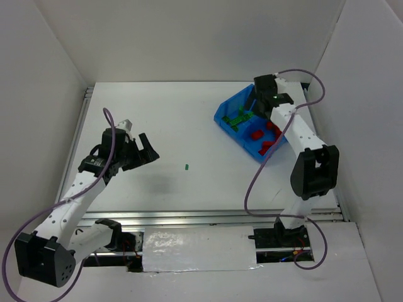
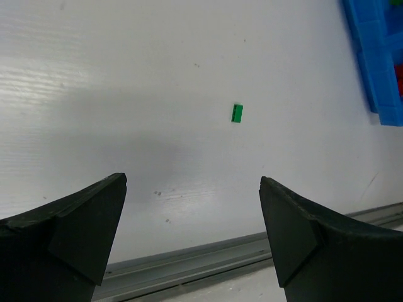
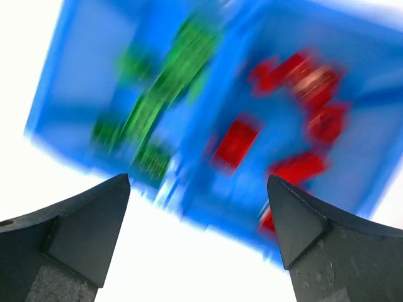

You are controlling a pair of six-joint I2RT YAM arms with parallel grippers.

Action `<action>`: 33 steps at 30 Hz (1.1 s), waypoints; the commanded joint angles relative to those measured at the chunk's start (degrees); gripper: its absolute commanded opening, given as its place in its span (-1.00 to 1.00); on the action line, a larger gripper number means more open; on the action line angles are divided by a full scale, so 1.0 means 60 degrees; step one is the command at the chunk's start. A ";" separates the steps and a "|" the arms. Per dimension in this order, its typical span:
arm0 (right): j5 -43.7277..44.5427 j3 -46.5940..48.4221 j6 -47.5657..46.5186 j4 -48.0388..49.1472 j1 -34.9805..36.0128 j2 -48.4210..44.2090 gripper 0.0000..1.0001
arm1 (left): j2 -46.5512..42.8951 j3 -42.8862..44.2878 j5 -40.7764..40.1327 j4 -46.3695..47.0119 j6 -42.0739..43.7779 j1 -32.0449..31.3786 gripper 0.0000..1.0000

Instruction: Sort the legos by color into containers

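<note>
A: Where the stray green lego [image 1: 187, 167] lies, what surrounds it?

B: White bench [image 1: 157, 119] on every side. The brick sits alone near the middle, well apart from the blue bin [image 1: 220, 117] at the far right and from the metal rail [image 1: 189, 216] along the near edge.

A: And the left gripper [image 2: 192, 179]?

B: Released, its 2 fingers [image 2: 82, 233] spread wide with nothing between them. It hangs above the left part of the bench, aimed toward that brick. In its wrist view the brick lies beyond the fingers, and 1 corner of the bin shows at the upper right.

A: How does the bin sit?

B: Turned at an angle, near the right wall [image 1: 359, 94], with 1 corner pointing toward the bench's middle. A divider [image 1: 247, 127] splits it into 2 compartments: green legos [image 1: 238, 117] fill the one nearer the bench's middle, red legos [image 1: 257, 133] the one nearer the right arm's base.

A: The right gripper [image 3: 198, 181]?

B: Above the bin, likewise released and carrying nothing. Its wrist view is blurred, yet both compartments show beyond the spread fingers. Whether a fingertip touches the rim, I cannot tell.
</note>
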 commanded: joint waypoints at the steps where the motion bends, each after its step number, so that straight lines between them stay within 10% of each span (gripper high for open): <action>1: -0.0238 -0.0742 -0.0433 0.0405 0.1774 -0.1430 0.93 | -0.0507 0.1259 -0.1191 -0.0930 0.0723 -0.0032 0.98; 11: 0.0318 -0.1888 0.0782 0.1418 0.6977 -0.0819 0.63 | -0.1326 0.1500 -0.4853 -0.2225 0.1854 -0.0002 0.99; 33: -0.0591 0.0237 0.1133 0.0540 0.7169 0.3665 -0.05 | -0.1474 0.1423 -0.3625 -0.1929 0.2264 0.0071 0.99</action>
